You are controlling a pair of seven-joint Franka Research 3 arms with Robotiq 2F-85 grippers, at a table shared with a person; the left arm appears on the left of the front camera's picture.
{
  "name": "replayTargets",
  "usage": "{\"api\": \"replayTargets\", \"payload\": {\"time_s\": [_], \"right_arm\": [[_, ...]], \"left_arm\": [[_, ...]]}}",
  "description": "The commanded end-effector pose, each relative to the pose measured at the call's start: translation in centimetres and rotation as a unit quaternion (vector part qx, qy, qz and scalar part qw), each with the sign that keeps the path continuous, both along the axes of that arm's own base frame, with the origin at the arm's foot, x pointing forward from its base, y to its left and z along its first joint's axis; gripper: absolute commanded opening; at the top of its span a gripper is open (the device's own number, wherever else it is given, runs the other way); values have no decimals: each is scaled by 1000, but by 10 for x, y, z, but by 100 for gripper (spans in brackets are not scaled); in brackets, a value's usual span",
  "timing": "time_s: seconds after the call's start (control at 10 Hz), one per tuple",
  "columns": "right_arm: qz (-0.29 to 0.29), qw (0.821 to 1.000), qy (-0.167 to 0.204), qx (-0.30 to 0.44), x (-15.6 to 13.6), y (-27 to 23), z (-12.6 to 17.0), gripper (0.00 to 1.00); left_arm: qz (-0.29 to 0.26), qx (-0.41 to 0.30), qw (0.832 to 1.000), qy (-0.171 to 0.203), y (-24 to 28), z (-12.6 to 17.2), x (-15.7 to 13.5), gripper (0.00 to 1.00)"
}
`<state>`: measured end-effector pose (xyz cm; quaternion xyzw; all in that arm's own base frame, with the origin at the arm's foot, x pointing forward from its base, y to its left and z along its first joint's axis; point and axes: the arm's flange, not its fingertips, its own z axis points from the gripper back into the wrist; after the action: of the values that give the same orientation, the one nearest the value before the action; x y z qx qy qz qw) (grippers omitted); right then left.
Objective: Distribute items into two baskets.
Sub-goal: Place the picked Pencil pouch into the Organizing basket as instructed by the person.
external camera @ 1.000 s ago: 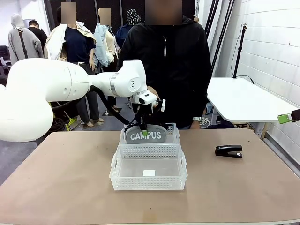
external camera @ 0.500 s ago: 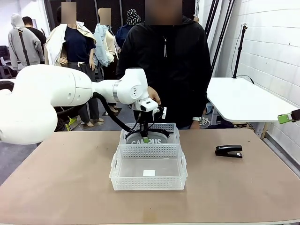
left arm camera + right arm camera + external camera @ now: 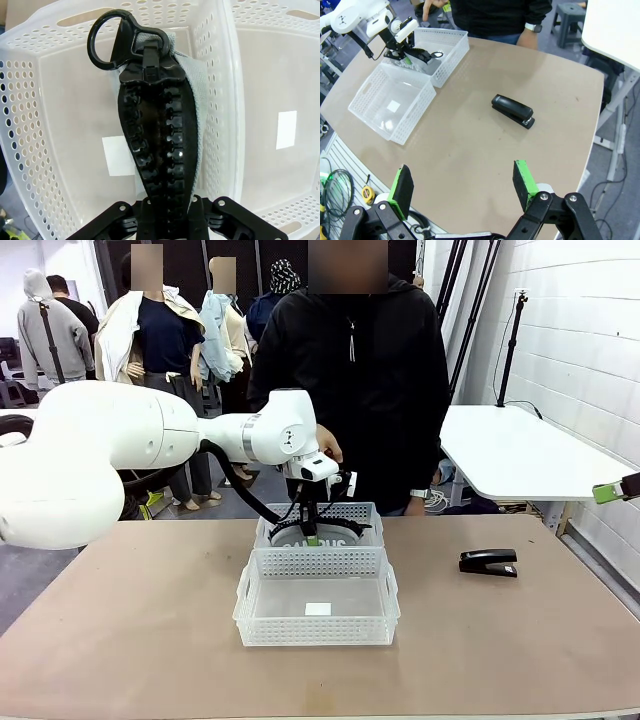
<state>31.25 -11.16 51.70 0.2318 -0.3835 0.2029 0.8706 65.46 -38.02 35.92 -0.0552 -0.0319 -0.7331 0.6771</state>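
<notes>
The grey CAMPUS fabric piece [image 3: 332, 539] hangs upright inside the far basket [image 3: 368, 512], held from above by my left gripper [image 3: 311, 532], which is shut on it. In the left wrist view its black zip-like edging [image 3: 157, 130] with a ring pull runs up from my left gripper [image 3: 167, 212], grey fabric [image 3: 197, 95] behind it, above the far basket's floor [image 3: 75, 125]. The near basket [image 3: 318, 625] holds nothing. The black stapler [image 3: 488, 562] lies on the table to the right. My right gripper [image 3: 462, 185] hovers open high above the table, well short of the stapler [image 3: 513, 111].
A person in a black hoodie [image 3: 365, 370] stands right behind the far basket, one hand [image 3: 327, 445] near my left wrist. The two baskets touch end to end. A white side table [image 3: 520, 455] stands beyond the right edge. Brown tabletop [image 3: 130, 620] lies open left and right of the baskets.
My left gripper has come down with the fabric piece, which has sunk from above the rim into the far basket. The stapler and right gripper have not moved.
</notes>
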Motion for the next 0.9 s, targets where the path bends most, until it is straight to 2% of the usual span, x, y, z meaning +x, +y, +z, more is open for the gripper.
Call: {"api": "replayTargets", "payload": {"time_s": [0.0, 0.3, 0.4, 0.8], "right_arm": [[2, 1000, 2, 11, 1, 1, 0, 100], [2, 1000, 2, 11, 1, 1, 0, 100], [2, 1000, 2, 11, 1, 1, 0, 100], [2, 1000, 2, 11, 1, 1, 0, 100]], "left_arm": [[-15, -10, 1000, 9, -2, 7, 1, 40], [-15, -11, 1000, 7, -6, 22, -1, 96], [-12, -13, 1000, 8, -6, 28, -1, 100], [-1, -5, 1000, 0, -9, 50, -12, 100]]}}
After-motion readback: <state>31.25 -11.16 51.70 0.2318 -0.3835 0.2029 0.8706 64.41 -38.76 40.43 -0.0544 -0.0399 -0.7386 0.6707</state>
